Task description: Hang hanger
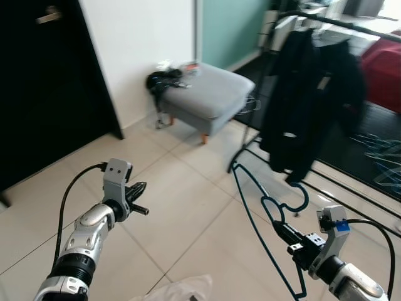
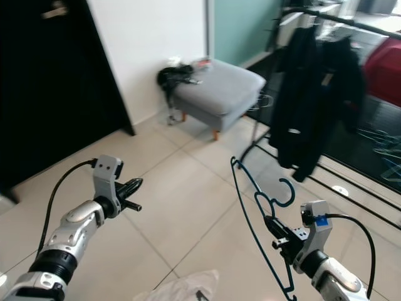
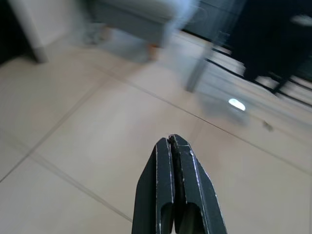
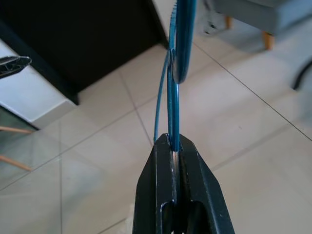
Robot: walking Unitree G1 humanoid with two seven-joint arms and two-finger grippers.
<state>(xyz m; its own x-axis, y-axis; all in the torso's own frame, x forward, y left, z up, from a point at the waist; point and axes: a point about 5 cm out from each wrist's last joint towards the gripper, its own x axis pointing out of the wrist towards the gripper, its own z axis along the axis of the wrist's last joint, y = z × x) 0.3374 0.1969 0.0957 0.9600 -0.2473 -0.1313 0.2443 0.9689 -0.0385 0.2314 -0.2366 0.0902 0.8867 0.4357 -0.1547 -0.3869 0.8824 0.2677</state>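
Note:
My right gripper (image 1: 280, 229) is shut on a teal wire hanger (image 1: 250, 207), holding it just below the hook (image 1: 303, 199). The hanger stands upright above the tiled floor, low at the right. The right wrist view has the fingers (image 4: 161, 175) clamped on the hanger's wire (image 4: 172, 97). A black clothes rail (image 1: 341, 25) runs across the top right, ahead of and above the hanger, with a dark jacket (image 1: 310, 94) on it. My left gripper (image 1: 141, 187) is raised at the left, shut and holding nothing (image 3: 173, 142).
A grey footstool (image 1: 210, 94) with a black item (image 1: 163, 80) on it stands against the white wall. A dark door (image 1: 44, 88) is at the left. Several blue hangers (image 1: 383, 157) lie on the floor at the right. A white plastic bag lies at my feet.

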